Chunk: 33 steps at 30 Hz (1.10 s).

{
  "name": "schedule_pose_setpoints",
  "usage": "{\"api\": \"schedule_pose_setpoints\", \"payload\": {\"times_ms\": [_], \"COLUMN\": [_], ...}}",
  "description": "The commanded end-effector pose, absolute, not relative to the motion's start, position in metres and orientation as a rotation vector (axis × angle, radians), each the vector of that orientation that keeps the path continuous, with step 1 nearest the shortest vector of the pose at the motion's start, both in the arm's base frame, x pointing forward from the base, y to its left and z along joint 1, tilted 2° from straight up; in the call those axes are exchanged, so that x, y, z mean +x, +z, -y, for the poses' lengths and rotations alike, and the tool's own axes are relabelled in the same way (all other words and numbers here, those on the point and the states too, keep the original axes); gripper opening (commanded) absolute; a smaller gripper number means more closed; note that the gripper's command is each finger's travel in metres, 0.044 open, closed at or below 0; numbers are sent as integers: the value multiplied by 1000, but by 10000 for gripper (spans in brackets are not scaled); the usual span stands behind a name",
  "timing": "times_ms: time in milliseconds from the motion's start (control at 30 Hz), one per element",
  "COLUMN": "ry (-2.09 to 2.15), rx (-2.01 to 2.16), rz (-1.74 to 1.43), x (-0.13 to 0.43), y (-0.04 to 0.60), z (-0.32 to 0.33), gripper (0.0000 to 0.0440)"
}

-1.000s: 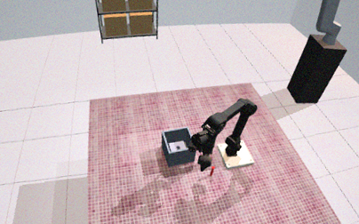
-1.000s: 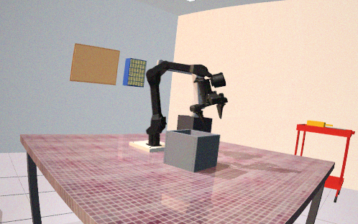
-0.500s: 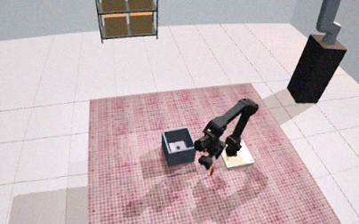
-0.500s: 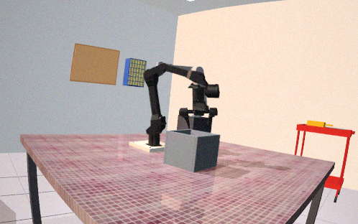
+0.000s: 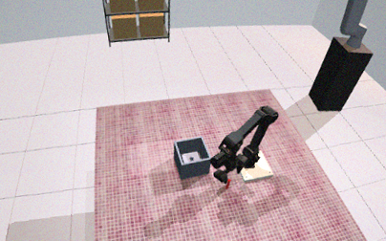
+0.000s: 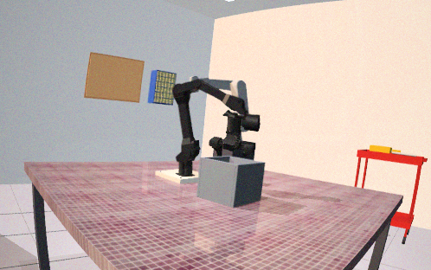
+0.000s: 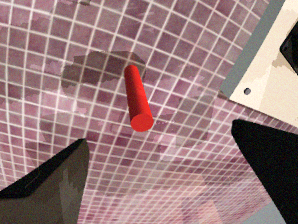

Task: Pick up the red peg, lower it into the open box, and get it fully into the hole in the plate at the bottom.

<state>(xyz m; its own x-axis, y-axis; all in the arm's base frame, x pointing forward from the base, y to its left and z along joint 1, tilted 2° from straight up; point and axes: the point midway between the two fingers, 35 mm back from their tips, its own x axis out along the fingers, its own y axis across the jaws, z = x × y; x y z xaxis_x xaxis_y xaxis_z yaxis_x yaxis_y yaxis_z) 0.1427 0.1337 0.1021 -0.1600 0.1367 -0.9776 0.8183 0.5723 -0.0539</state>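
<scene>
The red peg (image 5: 227, 183) (image 7: 138, 100) stands about upright on the table, its round top end toward the wrist camera; in the exterior view it is not visible. My gripper (image 5: 232, 172) (image 7: 162, 136) is open and empty above the table. In the wrist view the peg shows between the fingers' directions, beyond the tips and nearer the left finger; nothing touches it. The open grey box (image 5: 195, 169) (image 6: 216, 182) stands beside the arm. The light plate (image 5: 186, 155) with a dark hole lies at its bottom; the plate is hidden in the exterior view.
The arm's pale base plate (image 5: 259, 172) (image 6: 165, 174) (image 7: 261, 95) is close to the peg, at the right in the wrist view. The box's raised walls stand on the other side of the gripper in the top view. Shelves, a pedestal robot and a red cart are off the table.
</scene>
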Motion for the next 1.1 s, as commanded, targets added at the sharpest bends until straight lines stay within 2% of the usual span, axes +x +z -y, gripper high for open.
{"api": "schedule_pose_setpoints", "payload": {"times_ms": [0,267,367,533,900,967,1067], "ry": [-775,-850,-869,-875,-837,-818,-785], "rx": [832,877,890,907,916,930,972], "rz": [-1647,-1625,-1611,-1602,-1609,-1613,-1612], "x": [140,138,139,142,151,153,157], "y": [93,68,60,50,45,48,56], "z": [-132,-129,-129,-131,-139,-141,-147], "gripper": [440,440,426,321,39,13,9]}}
